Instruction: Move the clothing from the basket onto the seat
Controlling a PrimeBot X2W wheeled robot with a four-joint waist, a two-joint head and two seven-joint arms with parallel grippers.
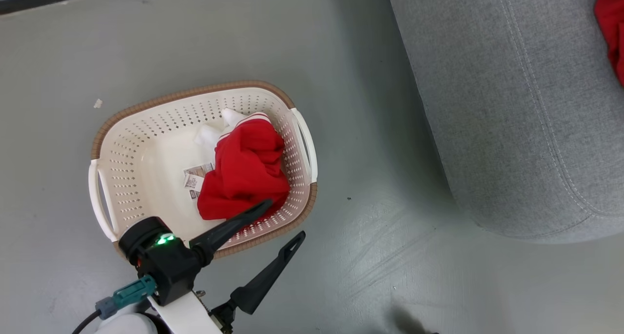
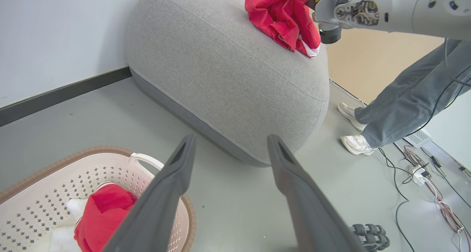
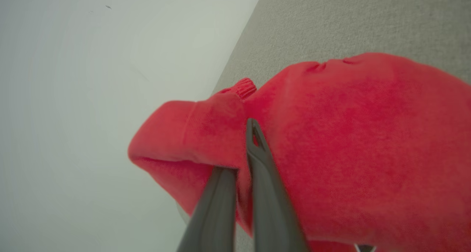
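While hovering at the near-right rim of the basket, carrying nothing in left gripper. Fingers spread wide, one over the near edge of the clothing, the other outside the rim over bare floor.

Inside the basket: one crumpled red piece against the right wall, white striped trim at its far end. Something white and soft tucked at its far-left side, paper sticker on the bottom just beside it. Not lifted yet.

Further out, past a strip of floor: the seat, well apart from the basket.

At the seat's far top edge: right gripper pressed together, pinching a fold of a second red garment. From the left wrist, looks bunched, lower end touching the seat's top. Not released.

Beyond the seat: a person's legs, white shoes, cables on the floor.

Judging progress at roughly halfway: one garment at the seat pending release, one left in the basket. Can't tell whether to count the white item as clothing, nor rule out more underneath. Left to do: open right, close left on the red heap, carry across, drop on the seat.
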